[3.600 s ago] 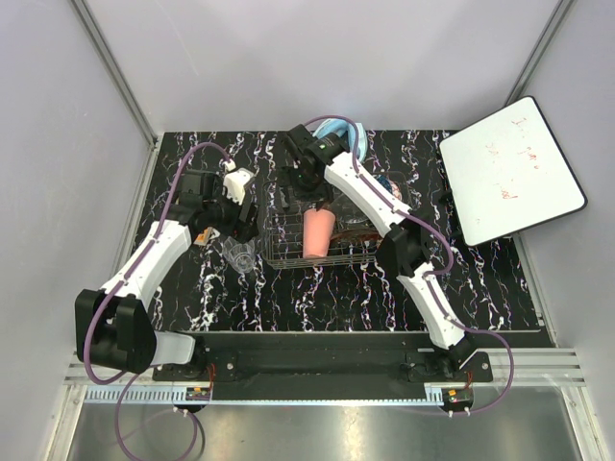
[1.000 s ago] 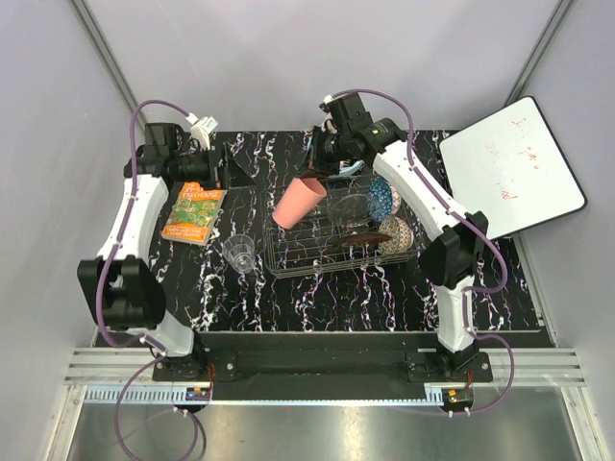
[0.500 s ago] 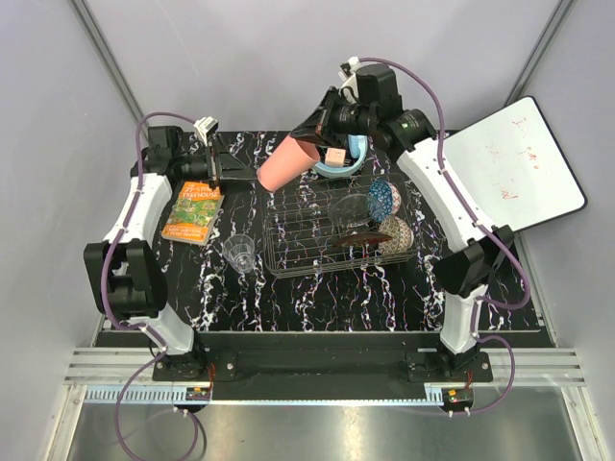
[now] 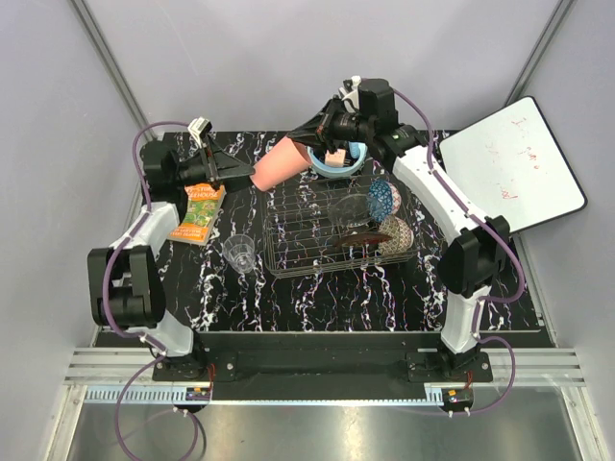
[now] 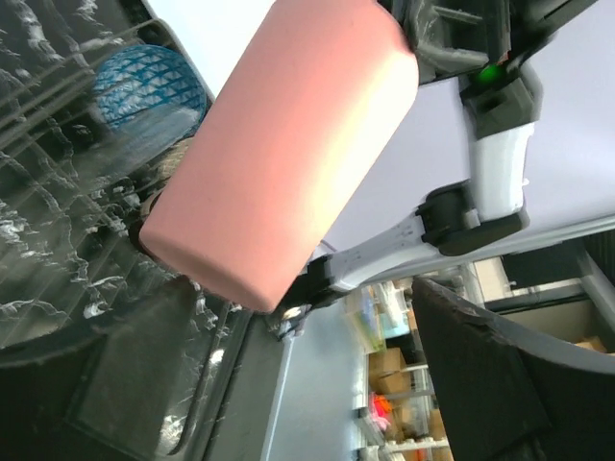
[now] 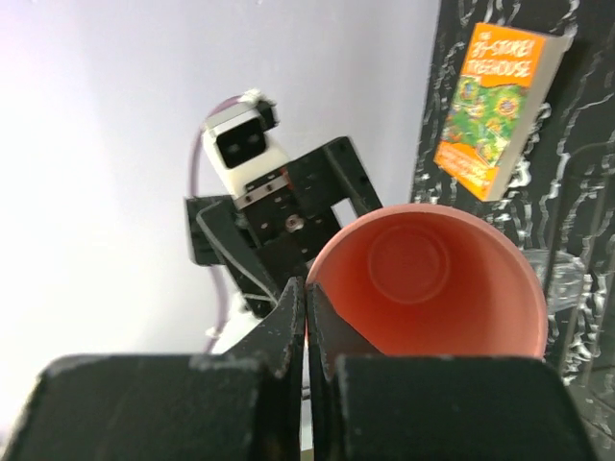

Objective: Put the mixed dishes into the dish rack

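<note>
The right hand pinches the pink cup by its rim, tipped sideways. The left hand, just left, is spread wide and empty.

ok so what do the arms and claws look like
The left arm and right arm have white links, black joints and a purple cable looping alongside. The left claw and right claw are black and angular. A white camera block sits by the left claw; a green light glows on the right arm.
</note>
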